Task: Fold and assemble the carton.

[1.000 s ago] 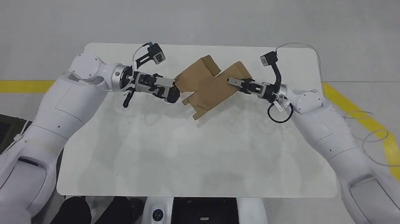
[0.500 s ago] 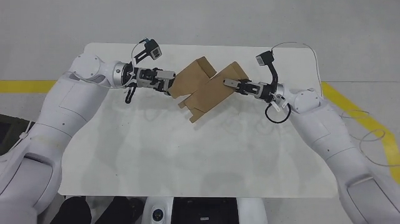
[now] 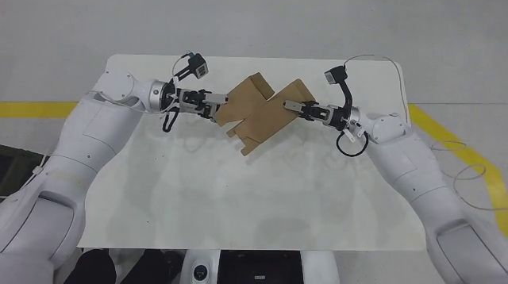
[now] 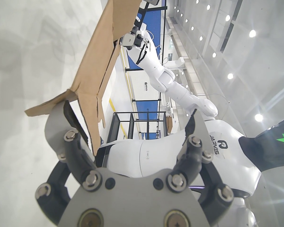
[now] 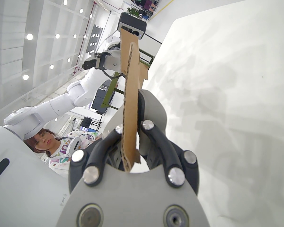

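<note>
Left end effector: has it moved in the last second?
Yes. In the top view the left end effector moved a little toward the far edge of the table.

Brown carton [image 3: 259, 112] over white table [image 3: 238, 201]

The carton [image 3: 262, 113] has shifted slightly left with the right pincer.
</note>
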`<action>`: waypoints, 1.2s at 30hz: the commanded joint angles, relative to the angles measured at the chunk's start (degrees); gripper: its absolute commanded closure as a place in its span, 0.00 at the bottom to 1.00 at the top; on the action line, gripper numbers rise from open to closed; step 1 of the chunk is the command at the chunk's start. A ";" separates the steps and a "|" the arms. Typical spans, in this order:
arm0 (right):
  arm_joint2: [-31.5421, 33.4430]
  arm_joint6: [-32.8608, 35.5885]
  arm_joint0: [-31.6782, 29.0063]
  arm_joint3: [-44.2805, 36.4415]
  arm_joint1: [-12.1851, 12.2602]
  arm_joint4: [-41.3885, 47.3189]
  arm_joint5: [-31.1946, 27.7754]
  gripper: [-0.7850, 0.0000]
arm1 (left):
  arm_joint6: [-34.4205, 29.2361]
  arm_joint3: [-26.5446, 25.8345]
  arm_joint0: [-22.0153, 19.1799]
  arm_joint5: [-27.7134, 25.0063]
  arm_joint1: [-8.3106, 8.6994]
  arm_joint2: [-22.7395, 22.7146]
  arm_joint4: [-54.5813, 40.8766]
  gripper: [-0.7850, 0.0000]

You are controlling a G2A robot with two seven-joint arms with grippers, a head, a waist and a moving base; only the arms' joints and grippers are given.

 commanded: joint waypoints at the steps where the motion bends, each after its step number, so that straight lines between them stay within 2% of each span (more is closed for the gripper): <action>1: 0.13 0.14 0.05 0.22 -0.13 -0.05 -0.06 1.00 | 0.05 0.16 0.09 -0.05 -0.13 -0.21 0.56 0.14; 4: 0.36 0.39 0.08 0.46 -0.31 -0.03 -0.02 1.00 | -0.06 0.35 0.29 0.22 -0.30 -0.55 1.01 0.32; 7: 0.61 0.72 0.12 0.59 -0.45 -0.10 0.15 1.00 | -0.29 0.63 0.42 0.53 -0.45 -1.01 1.20 0.43; 18: 1.67 1.15 -0.10 -0.15 -0.81 -1.06 0.94 1.00 | 0.99 1.10 0.80 -0.01 -1.05 -1.54 5.79 0.52; 25: 2.27 1.11 -0.39 -0.83 -1.00 -1.95 1.39 1.00 | 2.30 1.41 1.03 -0.19 -1.44 -1.92 8.10 0.75; 27: 2.44 1.20 -0.47 -0.92 -1.04 -2.16 1.55 1.00 | 2.52 1.63 1.10 -0.02 -1.55 -2.08 8.38 0.77; 32: 2.90 1.14 -0.87 -1.21 -1.12 -2.64 1.89 1.00 | 2.56 2.02 1.15 0.34 -1.86 -2.47 8.88 0.90; 34: 3.11 1.09 -1.00 -1.28 -1.16 -2.78 2.03 1.00 | 2.47 2.11 1.19 0.39 -1.97 -2.66 8.91 1.00; 35: 3.21 1.06 -1.06 -1.35 -1.17 -2.87 2.11 0.95 | 2.40 2.17 1.19 0.40 -2.02 -2.76 8.95 1.00; 36: 3.30 1.07 -1.12 -1.40 -1.19 -2.95 2.15 0.61 | 2.33 2.21 1.16 0.42 -2.07 -2.91 8.91 1.00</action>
